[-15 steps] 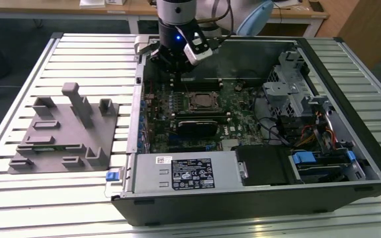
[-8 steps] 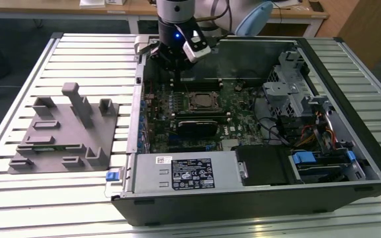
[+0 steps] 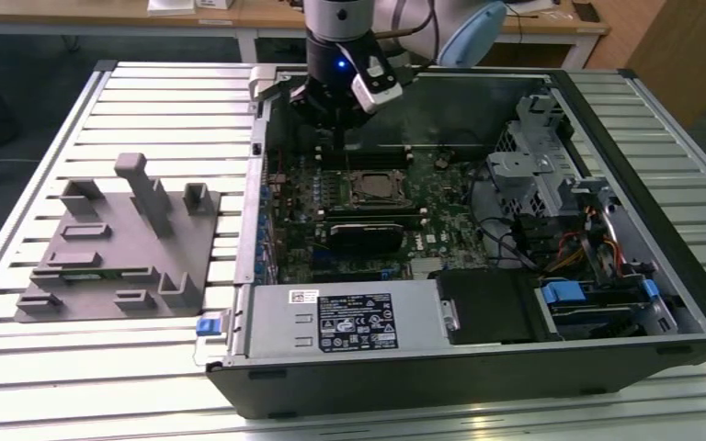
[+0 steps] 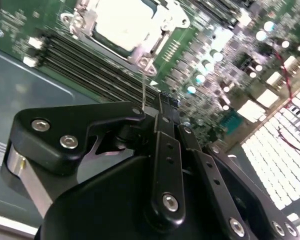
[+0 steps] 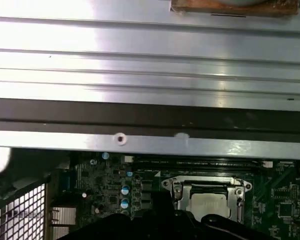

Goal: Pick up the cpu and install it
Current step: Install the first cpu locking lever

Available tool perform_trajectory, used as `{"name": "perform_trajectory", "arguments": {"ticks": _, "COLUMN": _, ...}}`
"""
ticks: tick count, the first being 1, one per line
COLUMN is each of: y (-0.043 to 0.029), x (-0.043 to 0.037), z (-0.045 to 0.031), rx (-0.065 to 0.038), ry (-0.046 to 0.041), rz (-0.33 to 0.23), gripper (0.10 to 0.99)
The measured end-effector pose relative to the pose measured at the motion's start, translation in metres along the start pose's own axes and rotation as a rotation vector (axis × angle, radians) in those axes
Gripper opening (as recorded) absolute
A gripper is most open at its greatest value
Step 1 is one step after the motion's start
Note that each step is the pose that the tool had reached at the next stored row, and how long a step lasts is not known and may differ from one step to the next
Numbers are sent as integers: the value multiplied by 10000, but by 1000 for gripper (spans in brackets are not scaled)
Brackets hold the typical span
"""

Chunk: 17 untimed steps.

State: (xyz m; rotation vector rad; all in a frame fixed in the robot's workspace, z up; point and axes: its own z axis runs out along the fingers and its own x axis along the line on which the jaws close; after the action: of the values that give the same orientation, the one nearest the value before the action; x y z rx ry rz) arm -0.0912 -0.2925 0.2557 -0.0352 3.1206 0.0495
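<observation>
- The cpu [image 4: 124,21] is already sitting in the socket [image 3: 375,186] on the motherboard [image 3: 445,220], inside the open computer case [image 3: 647,276] on the slatted worktop [image 3: 84,367]. Pale metal top faces up, out of the case's open side.
- It's basically square, so no real long axis to speak of. In the first wrist view the cpu [image 5: 210,204] looks flat, with edges parallel to the metal retention frame [image 5: 176,186] around it.
- The gripper [image 3: 328,124] hangs just above the board, close to the socket's far edge in the exterior view. In the second wrist view the gripper [image 4: 165,100] has its fingers drawn together into a narrow tip, and I don't see anything between them, so I'd call it closed and empty-handed.
- What could go wrong, as I see it: I can't tell if the chip is fully seated. If it's slightly off in the socket, any push down could bend contacts.
- The tip is also near the RAM slots [image 4: 85,65] and the thin wire lever [image 4: 143,85], so a sideways drift could snag that lever or scrape the board.
- The grey fixture [image 3: 114,248] sits well apart on the exterior view's left.
</observation>
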Motion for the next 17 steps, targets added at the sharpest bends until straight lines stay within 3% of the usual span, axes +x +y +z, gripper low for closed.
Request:
{"name": "perform_trajectory", "arguments": {"ticks": 7, "y": -1, "x": -238, "z": 25, "rx": 2, "ry": 1, "rz": 24, "gripper": 106}}
{"name": "perform_trajectory", "arguments": {"ticks": 10, "y": -2, "x": -270, "z": 29, "rx": 0, "ry": -1, "rz": 38, "gripper": 106}}
{"name": "perform_trajectory", "arguments": {"ticks": 11, "y": -6, "x": -270, "z": 30, "rx": -46, "ry": -3, "rz": 40, "gripper": 106}}
{"name": "perform_trajectory", "arguments": {"ticks": 13, "y": -23, "x": -271, "z": 36, "rx": -334, "ry": -8, "rz": 46, "gripper": 106}}
{"name": "perform_trajectory", "arguments": {"ticks": 14, "y": -26, "x": -274, "z": 40, "rx": -382, "ry": -8, "rz": 47, "gripper": 106}}
{"name": "perform_trajectory", "arguments": {"ticks": 17, "y": -27, "x": -300, "z": 49, "rx": -383, "ry": -9, "rz": 51, "gripper": 106}}
